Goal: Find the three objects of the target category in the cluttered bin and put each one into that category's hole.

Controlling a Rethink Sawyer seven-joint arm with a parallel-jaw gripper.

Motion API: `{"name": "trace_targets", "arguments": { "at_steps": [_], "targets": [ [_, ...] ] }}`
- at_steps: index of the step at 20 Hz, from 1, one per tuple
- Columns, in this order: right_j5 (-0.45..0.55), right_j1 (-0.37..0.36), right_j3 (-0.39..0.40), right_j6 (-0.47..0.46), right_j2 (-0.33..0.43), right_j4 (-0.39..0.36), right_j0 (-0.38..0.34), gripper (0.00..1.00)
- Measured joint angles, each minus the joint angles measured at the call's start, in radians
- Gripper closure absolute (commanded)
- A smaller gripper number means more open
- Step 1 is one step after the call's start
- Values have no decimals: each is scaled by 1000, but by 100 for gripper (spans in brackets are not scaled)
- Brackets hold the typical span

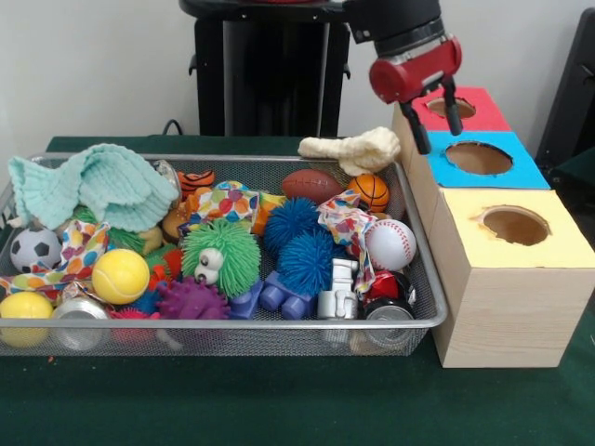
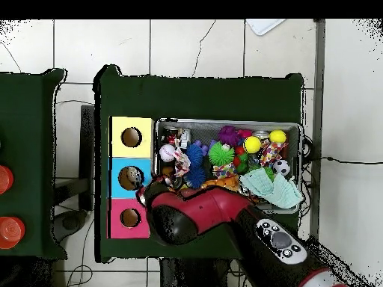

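Note:
My red gripper hangs open and empty over the wooden box, between its red hole and its blue hole. The yellow hole is nearest the camera. In the overhead view the arm covers most of the gripper, beside the blue hole, where something pale shows inside. The wire bin holds mixed toys: a baseball, a basketball, a football, a yellow tennis ball, a soccer ball, blue spiky balls and a green fuzzy toy.
A cream plush bone lies across the bin's far right rim, close to the box. A mint knitted cloth covers the bin's far left corner. Tin cans sit along the near edge. Green cloth covers the table.

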Motion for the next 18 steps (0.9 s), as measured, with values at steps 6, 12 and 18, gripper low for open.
{"name": "trace_targets", "arguments": {
  "at_steps": [6,12,18],
  "targets": [
    [78,-66,2,0,27,-5,-106,0],
    [95,-91,-12,0,18,-61,-121,0],
    [95,-89,-50,0,-7,-164,-110,0]
  ]
}}
